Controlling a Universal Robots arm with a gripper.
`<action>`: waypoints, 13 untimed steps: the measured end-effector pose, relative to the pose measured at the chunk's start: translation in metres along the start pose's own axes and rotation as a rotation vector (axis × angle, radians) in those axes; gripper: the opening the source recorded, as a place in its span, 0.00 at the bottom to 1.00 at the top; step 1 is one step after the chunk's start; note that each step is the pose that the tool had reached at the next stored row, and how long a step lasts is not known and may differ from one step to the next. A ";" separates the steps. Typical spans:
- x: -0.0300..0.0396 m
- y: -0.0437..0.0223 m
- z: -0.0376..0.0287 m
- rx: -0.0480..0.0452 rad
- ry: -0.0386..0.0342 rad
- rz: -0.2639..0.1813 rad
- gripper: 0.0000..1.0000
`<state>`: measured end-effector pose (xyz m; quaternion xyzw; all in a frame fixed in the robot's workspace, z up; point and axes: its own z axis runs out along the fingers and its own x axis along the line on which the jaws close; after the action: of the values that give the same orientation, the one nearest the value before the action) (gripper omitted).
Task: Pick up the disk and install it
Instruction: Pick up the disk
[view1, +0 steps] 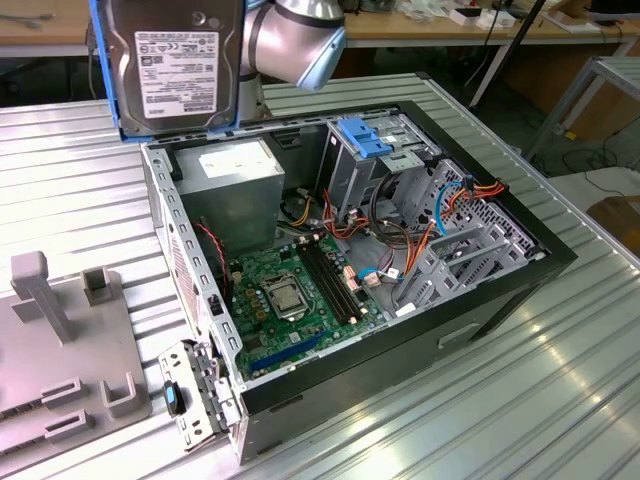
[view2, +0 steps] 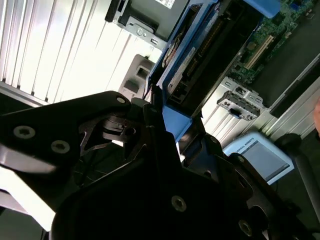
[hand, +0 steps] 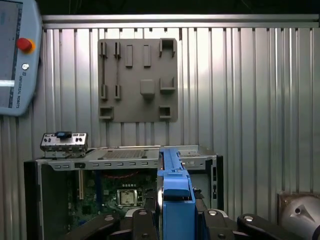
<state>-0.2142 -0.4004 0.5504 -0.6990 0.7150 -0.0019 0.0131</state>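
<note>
Exterior view: a silver robot arm (view1: 297, 35) holds the disk (view1: 176, 65) up at the exterior view's left, its labelled flat face turned to the camera and its bright blue rails showing along the edges, near the corner of an open computer case (view1: 520, 272) that lies on its side on a ribbed metal table (view1: 560, 395). Inside the case lie a green motherboard (view1: 290, 290), a grey power supply (view1: 237, 185) and a metal drive cage (view1: 372, 160) topped with blue clips, with orange and red wiring beside it. A grey fixture plate (view1: 60, 345) with raised blocks rests on the table at the exterior view's left, just beside the case's swung-open metal slot-cover latch (view1: 195, 385). In the first wrist view the gripper (hand: 172, 212) is clamped on the disk, black fingers (hand: 145, 220) pressed against both sides of the blue carrier, which is seen edge-on over the open case below. A teach pendant (hand: 15, 55) with a red button is at the table's edge, well apart from the case. In the second wrist view the fingers grip one blue end of the disk.
</note>
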 end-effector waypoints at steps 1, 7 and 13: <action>-0.0001 -0.0036 0.0003 0.0001 0.0001 0.000 0.37; -0.0009 -0.0409 0.0049 0.0015 0.0000 0.000 0.37; -0.0007 -0.0645 0.0094 0.0021 -0.0001 0.000 0.37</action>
<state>-0.1496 -0.4010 0.5423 -0.6989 0.7151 -0.0027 0.0139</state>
